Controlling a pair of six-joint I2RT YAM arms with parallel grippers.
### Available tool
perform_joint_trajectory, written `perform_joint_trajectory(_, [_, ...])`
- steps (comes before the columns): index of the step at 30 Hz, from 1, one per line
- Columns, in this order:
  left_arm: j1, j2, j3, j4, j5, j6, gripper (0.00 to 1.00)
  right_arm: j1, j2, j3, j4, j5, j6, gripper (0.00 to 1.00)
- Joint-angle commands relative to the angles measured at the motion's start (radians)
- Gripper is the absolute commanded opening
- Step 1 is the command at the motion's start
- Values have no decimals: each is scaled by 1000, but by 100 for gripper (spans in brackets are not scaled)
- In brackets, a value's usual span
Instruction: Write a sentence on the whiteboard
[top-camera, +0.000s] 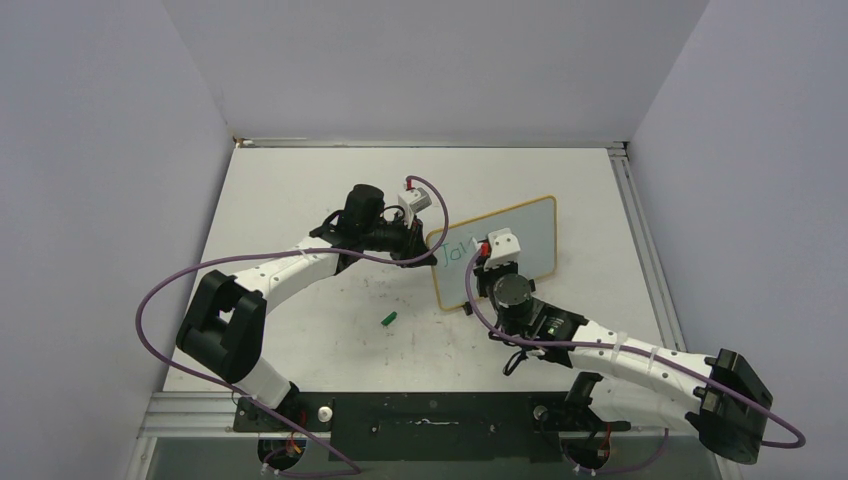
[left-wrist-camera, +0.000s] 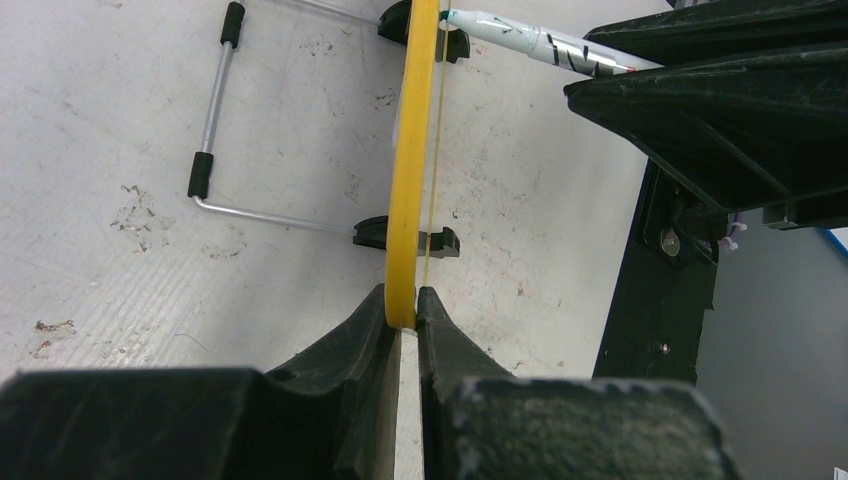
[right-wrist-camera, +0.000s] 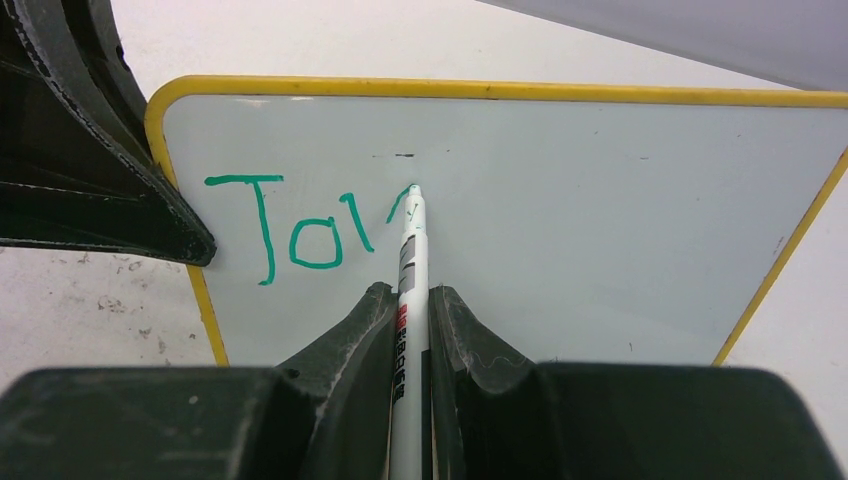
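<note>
The whiteboard (top-camera: 525, 235) with a yellow rim stands tilted at the table's middle right. My left gripper (top-camera: 425, 250) is shut on its left edge; the left wrist view shows the yellow rim (left-wrist-camera: 411, 150) edge-on between my fingers, at my gripper (left-wrist-camera: 403, 305). My right gripper (right-wrist-camera: 410, 300) is shut on a white marker (right-wrist-camera: 409, 300), whose tip touches the board face (right-wrist-camera: 600, 220). The sentence (right-wrist-camera: 300, 225) reads "Jo" plus part of a third letter in teal-green. The right gripper (top-camera: 487, 258) sits in front of the board.
A small green marker cap (top-camera: 389, 319) lies on the table (top-camera: 300, 180) in front of the board. The board's wire stand (left-wrist-camera: 215, 110) and black feet (left-wrist-camera: 372, 232) rest on the table. Grey walls enclose the table on three sides.
</note>
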Motion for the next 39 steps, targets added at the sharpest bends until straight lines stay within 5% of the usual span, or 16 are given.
perform_joint_trajectory(1, [-13, -28, 1, -3, 34, 14, 0, -12, 13, 35, 44, -11, -6, 5])
perform_joint_trajectory(39, [-13, -27, 4, -6, 32, 14, 0, 101, 76, -74, 10, -32, 179, 5])
